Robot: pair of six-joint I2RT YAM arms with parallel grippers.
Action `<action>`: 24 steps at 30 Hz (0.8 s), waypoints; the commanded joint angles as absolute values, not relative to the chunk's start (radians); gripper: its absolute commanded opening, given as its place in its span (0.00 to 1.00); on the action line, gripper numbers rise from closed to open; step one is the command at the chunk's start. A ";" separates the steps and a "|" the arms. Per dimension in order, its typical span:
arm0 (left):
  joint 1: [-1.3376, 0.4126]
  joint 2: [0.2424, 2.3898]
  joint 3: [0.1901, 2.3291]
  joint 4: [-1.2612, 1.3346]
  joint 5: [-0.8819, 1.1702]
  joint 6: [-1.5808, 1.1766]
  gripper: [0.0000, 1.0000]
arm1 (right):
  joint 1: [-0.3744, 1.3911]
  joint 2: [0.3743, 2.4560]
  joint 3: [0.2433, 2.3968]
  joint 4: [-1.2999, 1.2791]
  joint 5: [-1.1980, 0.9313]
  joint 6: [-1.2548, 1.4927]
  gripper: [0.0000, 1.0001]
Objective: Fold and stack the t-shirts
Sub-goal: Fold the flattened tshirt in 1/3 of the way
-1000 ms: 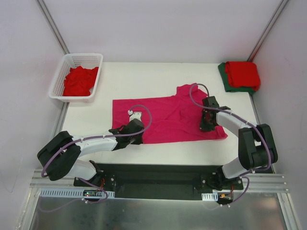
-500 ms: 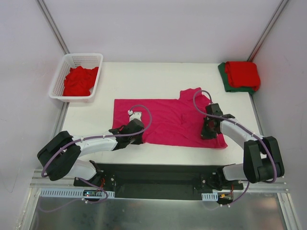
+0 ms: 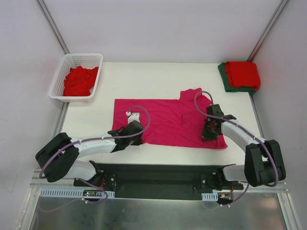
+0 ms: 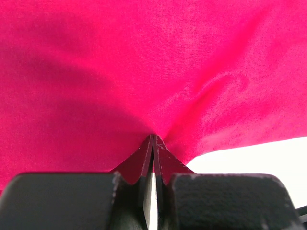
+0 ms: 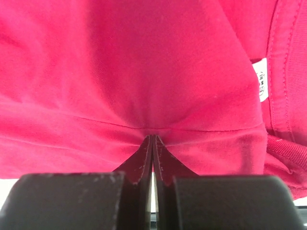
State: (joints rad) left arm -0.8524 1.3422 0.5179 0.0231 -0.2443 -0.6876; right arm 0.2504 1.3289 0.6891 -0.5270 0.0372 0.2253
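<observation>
1. Both arms are on the magenta t-shirt [image 3: 168, 122], which lies spread across the middle of the worktop [image 3: 144, 76] with its near edge towards the arm bases.
2. Left end effector [image 4: 153, 143] is pinched tight on a small bit of cloth at the shirt's near-left edge. Right end effector [image 5: 152, 141] is clamped the same way on a seamed edge at the near-right, with the white neck label [image 5: 261, 79] just off to its right.
3. What could go wrong, imo: both pinches look thin, so a hard tug could pop the cloth out of one side. If one arm then pulls further than the other, the shirt skews and the fold comes out crooked.
4. The right side also looks layered near the collar. If it has only one layer, the rest would likely sag or bunch on a lift.
5. Versus a second ago: the right arm has dragged its side towards the near edge, so the shirt's right side sits a bit closer to the arm bases. The left end effector has barely shifted.
6. The folded red t-shirt [image 3: 243, 74] on the dark green t-shirt [image 3: 223, 76] at the far-right corner hasn't moved.
</observation>
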 commanded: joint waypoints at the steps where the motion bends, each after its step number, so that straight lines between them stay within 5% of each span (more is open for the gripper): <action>1: -0.873 1.361 0.448 -0.149 -0.242 -0.712 0.00 | 0.242 1.304 0.695 -0.565 0.055 0.241 0.01; 24: -0.884 1.319 0.399 -0.221 -0.314 -0.877 0.00 | 0.229 1.416 0.749 -0.646 0.112 0.238 0.01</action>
State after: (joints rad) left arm -0.8719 1.2758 0.4519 0.0204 -0.2985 -0.8814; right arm 0.2398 1.4021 0.7277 -0.5888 0.0582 0.2279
